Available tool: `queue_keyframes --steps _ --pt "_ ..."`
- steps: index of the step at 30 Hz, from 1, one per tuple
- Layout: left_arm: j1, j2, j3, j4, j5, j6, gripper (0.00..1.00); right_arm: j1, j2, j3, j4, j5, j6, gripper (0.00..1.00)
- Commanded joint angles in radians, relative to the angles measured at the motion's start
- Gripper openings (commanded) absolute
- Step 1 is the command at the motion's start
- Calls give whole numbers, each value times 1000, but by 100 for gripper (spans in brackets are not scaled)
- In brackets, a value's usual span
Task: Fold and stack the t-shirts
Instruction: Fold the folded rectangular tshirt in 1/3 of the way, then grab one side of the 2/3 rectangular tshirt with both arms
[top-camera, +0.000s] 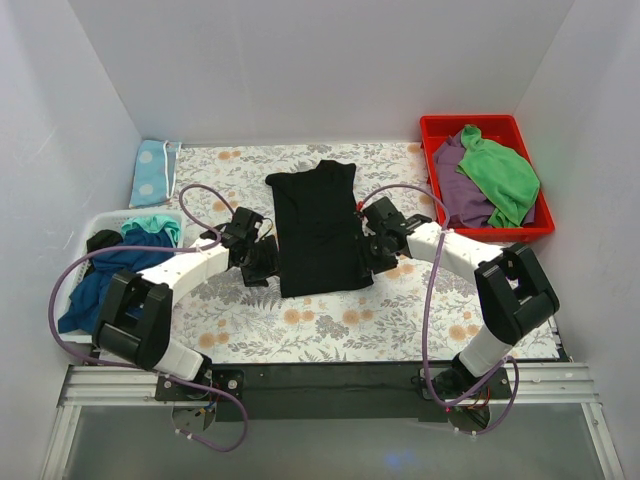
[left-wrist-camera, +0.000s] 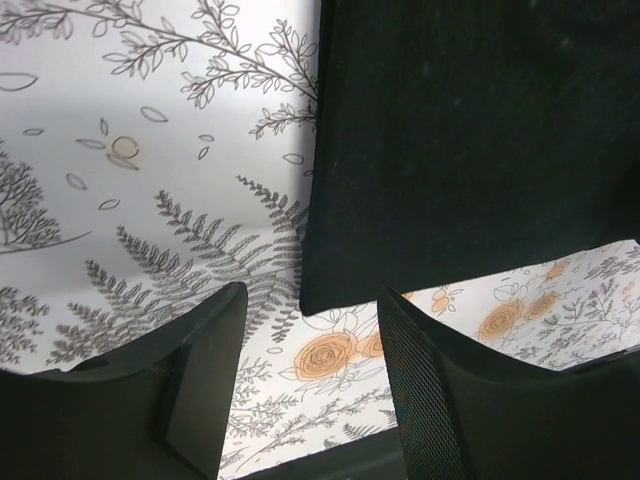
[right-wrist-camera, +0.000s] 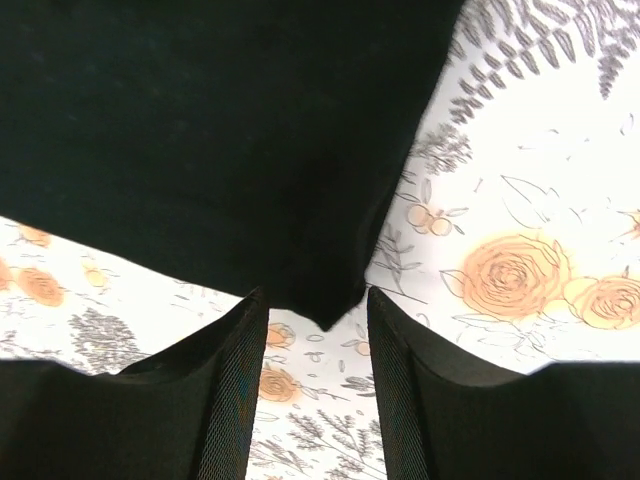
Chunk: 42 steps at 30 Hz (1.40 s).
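The black t-shirt (top-camera: 318, 235) lies flat in the middle of the flowered table (top-camera: 300, 335), folded lengthwise into a tall narrow strip with its collar end toward the far wall. An arm stands on each side of it. The left gripper (top-camera: 260, 262) is just beside the strip's left edge near the bottom, jaws spread with nothing gripped between them. Its own camera shows printed ferns and roses in the gap between the fingers (left-wrist-camera: 200, 390), and the shirt's near left corner reaches just between the tips. The right gripper (top-camera: 374, 254) mirrors it at the right edge, jaws part open. From its wrist camera the near right corner of the black cloth dips down into the space between the two pads (right-wrist-camera: 235, 400) (whether either pad touches the fabric I can't make out). Off to the left, a white basket (top-camera: 100, 218) holds a dark blue shirt (top-camera: 100, 285) spilling over its side, a teal shirt (top-camera: 152, 226) and a bit of something black. At the far right, a red bin (top-camera: 470, 122) holds a green cloth (top-camera: 505, 175) heaped on a purple cloth (top-camera: 455, 185). A pale blue spotted cloth (top-camera: 155, 172) lies against the left wall.
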Motion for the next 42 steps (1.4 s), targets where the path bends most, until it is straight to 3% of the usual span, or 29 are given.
queue_keyframes --steps 1,12,20,29,32,33,35,42 --pt "-4 31 -13 68 49 -2 54 -24 13 -25 7 33 -22 51" --pt "-3 108 -13 85 30 4 54 -59 59 -86 105 -123 -14 49" --pt "-4 154 12 46 136 32 53 -59 66 -121 140 -185 6 47" --pt "-6 185 -18 -19 170 41 29 -59 89 -147 151 -237 11 41" --pt "-9 188 -19 -16 173 41 16 -58 105 -147 153 -260 6 30" --pt "-9 191 -19 -14 170 42 12 -58 115 -146 153 -272 3 16" --pt "-7 192 -21 -19 153 41 0 -59 119 -143 151 -283 -3 2" --pt "-7 88 -19 -68 96 35 0 -58 6 -172 101 -263 -29 1"
